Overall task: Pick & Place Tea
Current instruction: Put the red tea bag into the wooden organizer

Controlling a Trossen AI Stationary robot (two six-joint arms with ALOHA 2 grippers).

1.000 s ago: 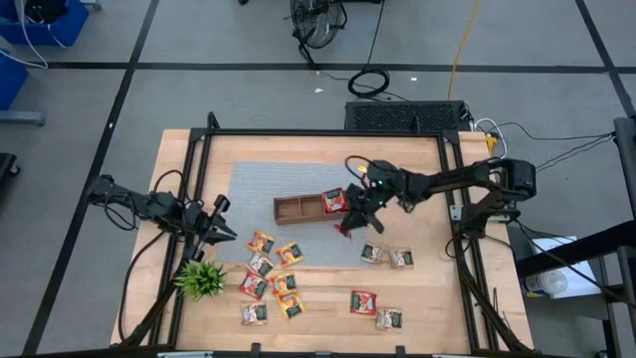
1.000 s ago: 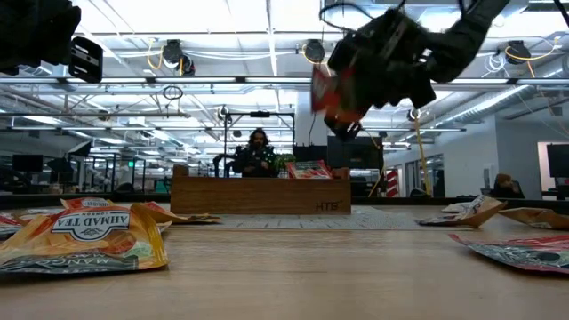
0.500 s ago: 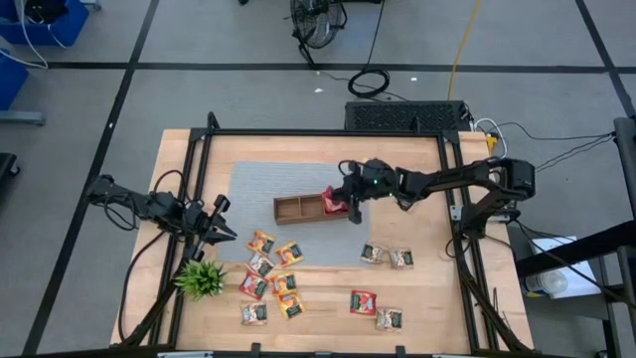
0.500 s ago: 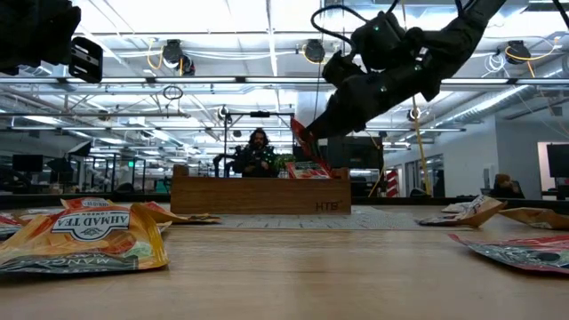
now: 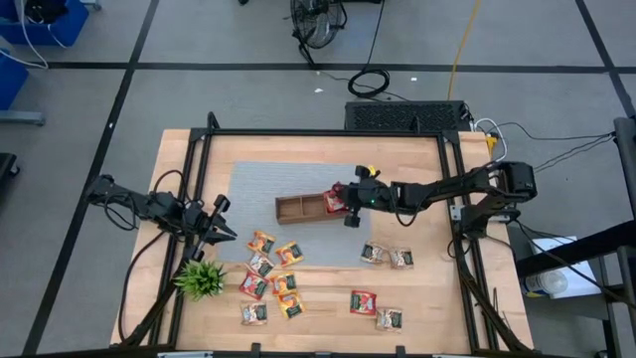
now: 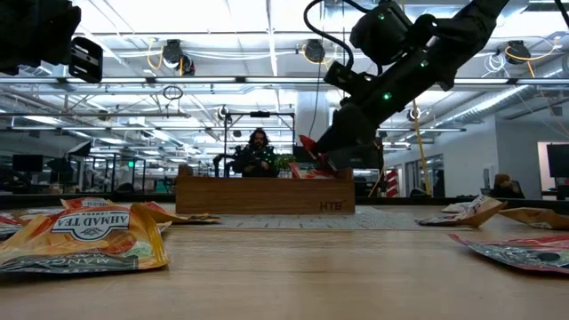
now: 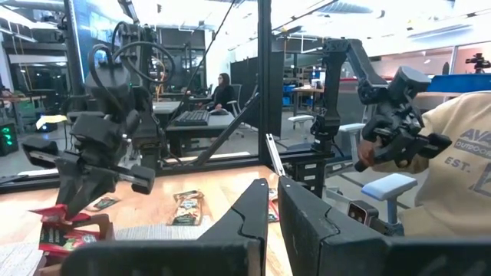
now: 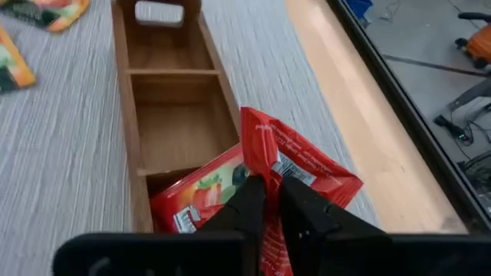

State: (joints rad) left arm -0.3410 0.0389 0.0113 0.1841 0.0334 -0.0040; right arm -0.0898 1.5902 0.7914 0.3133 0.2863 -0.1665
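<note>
A brown wooden three-compartment tray [image 5: 303, 207] lies on the grey mat. My right gripper [image 5: 344, 198] reaches in from the table's right, shut on a red tea sachet [image 8: 295, 165] over the tray's right-end compartment. Another red sachet [image 8: 201, 198] lies in that compartment. Several more sachets [image 5: 270, 270] lie flat on the wood near the front edge. My left gripper [image 5: 225, 223] waits, shut, at the table's left side, touching nothing. My right gripper pinches the red sachet between its two fingers at one edge [image 8: 270, 178]. The fingers slant down from the table's right. The sachet stands edge-up beyond the fingertips. In the low view its free corner [image 6: 308, 144] hangs just above the tray's wall.
A small green plant [image 5: 201, 278] stands at the front left. Two pale sachets [image 5: 387, 256] lie right of the mat and two more [image 5: 375, 307] near the front edge. A black frame [image 5: 328, 133] rims the table. A person sits beyond the far edge.
My right gripper has swung from the near side of the tray to above its right-end compartment, rolling its wrist and sinking. The red sachet went with it, from high above the table down to just over the tray.
</note>
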